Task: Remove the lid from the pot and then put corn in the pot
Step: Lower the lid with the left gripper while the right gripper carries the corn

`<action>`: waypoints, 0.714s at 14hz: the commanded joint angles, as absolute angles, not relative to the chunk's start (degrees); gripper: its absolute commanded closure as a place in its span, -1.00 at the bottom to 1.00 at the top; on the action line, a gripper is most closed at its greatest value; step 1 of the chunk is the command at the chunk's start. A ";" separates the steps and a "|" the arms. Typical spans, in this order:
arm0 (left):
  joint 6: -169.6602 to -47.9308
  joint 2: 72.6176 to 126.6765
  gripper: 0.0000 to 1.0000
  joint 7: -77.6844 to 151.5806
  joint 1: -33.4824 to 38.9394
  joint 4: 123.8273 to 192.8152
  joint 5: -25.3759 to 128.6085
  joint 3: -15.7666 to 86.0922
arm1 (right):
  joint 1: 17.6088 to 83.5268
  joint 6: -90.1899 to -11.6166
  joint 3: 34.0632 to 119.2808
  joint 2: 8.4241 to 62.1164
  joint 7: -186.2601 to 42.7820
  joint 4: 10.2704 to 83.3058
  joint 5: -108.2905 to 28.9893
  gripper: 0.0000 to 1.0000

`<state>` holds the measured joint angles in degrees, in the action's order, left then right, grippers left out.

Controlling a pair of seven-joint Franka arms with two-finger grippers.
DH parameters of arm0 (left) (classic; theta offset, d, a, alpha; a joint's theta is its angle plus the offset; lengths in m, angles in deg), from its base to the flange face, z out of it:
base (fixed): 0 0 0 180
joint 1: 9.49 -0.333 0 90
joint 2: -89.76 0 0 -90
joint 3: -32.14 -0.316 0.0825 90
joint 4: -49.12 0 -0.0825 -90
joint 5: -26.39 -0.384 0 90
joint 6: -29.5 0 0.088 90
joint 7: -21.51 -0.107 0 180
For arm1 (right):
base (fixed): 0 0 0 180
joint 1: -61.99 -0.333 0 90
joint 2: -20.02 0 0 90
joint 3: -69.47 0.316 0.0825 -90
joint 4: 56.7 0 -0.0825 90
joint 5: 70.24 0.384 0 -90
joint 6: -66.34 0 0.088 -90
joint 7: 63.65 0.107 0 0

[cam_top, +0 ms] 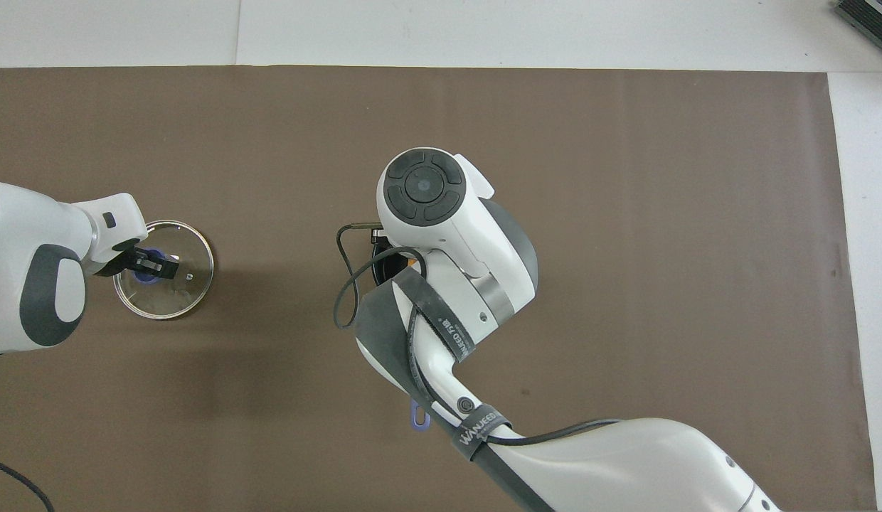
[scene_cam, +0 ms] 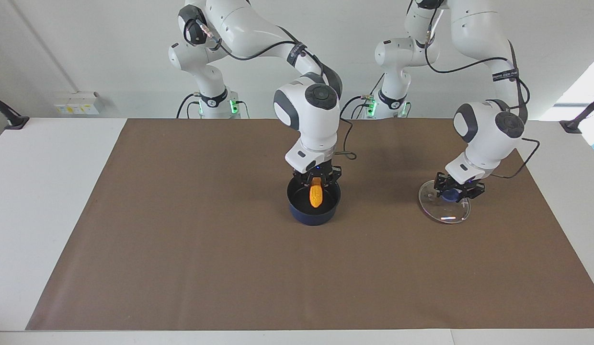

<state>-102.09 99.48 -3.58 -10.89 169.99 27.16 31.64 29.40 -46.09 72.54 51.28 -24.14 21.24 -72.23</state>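
Both views bright, evenly lit, diffuse overhead light. Shadows soft and short: a faint dark patch on the brown mat (scene_cam: 182,230) under each arm, and a blurred one near the mat's edge closest to the robots in the facing view. Strong daylight enters at the counter's corner by the left arm's base, blown out white. Small white glare streak on the lid (scene_cam: 444,202), at its rim farthest from the robots; the glass also shows pale reflections in the overhead view (cam_top: 163,269). Pot (scene_cam: 314,199) interior reads near black, little detail. The white counter (scene_cam: 48,201) is slightly overexposed. Focus sharp throughout; no motion blur; straight edges, little distortion.
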 commanded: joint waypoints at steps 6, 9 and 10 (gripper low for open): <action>-102.43 100.13 -1.00 -4.60 -12.30 166.56 27.27 32.22 | 29.30 -50.47 72.99 50.43 -24.01 28.01 -72.35 1.00; -102.16 101.37 -1.00 -4.17 -13.52 163.82 27.27 32.22 | 29.38 -51.25 72.99 48.67 -24.27 31.97 -72.35 1.00; -101.64 100.93 -1.00 -3.81 -13.71 163.56 27.36 32.22 | 29.47 -52.82 73.07 48.23 -24.45 33.03 -72.26 1.00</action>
<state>-102.38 100.26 -3.63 -12.08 165.32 27.16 31.62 29.06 -49.57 72.63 51.18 -24.15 28.19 -72.22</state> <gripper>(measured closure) 0.000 0.630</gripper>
